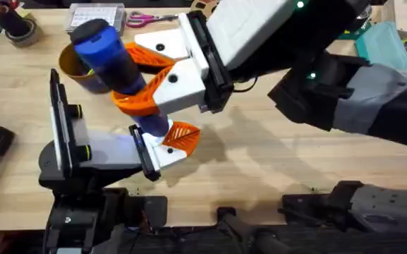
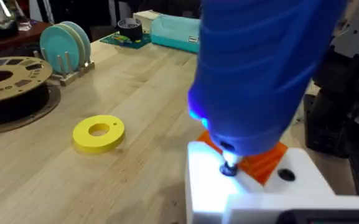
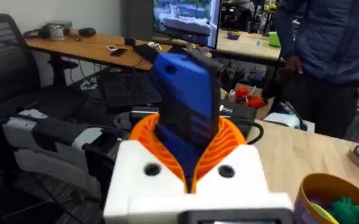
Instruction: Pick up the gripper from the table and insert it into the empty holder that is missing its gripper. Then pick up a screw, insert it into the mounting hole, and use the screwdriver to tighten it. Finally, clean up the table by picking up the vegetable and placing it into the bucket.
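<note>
1. A pale wooden counter (image 1: 274, 162) carries a yellow ring (image 2: 99, 132) and a brown spool (image 2: 8, 78).
2. The right gripper (image 1: 136, 81) is clamped on the blue screwdriver (image 1: 111, 56), its orange pads (image 3: 229, 140) hugging the body.
3. The screwdriver's tip (image 2: 229, 168) touches a hole in the white holder (image 2: 254, 196), beside an orange gripper tip (image 1: 182, 134).
4. The left gripper (image 1: 65, 130) stands closed, with the holder part of it.
5. The bucket (image 3: 331, 199) holds green leaves.

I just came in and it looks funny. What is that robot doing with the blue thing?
The right pincer is holding the blue screwdriver between its orange pads. The tip points down onto a screw in a white block, which has an orange tip fitted. So it seems to be tightening that screw. The yellow bucket has something green inside.
</note>
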### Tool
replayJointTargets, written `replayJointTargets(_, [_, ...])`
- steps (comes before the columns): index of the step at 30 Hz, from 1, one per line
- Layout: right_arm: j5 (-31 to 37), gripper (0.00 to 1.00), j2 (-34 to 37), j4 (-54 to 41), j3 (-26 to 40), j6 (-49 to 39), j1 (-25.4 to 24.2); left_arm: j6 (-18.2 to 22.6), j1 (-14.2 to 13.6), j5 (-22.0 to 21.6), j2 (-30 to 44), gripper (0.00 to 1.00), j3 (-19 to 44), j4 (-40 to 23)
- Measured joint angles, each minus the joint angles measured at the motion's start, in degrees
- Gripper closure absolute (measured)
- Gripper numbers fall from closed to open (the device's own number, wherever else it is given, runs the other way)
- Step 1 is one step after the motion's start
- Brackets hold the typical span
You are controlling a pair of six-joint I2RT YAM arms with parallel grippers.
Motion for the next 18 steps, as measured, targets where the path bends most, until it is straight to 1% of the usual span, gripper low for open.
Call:
replayJointTargets(8, [0.1,0.979,0.0,0.2,-0.2,0.4,0.0,0.0,0.0,0.0,0.0,0.997,0.0,0.0])
replayJointTargets(18, [1.5,0.979,-0.5,4.0,-2.4,1.8,0.0,-0.2,0.0,0.1,0.0,0.997,0.0,0.0])
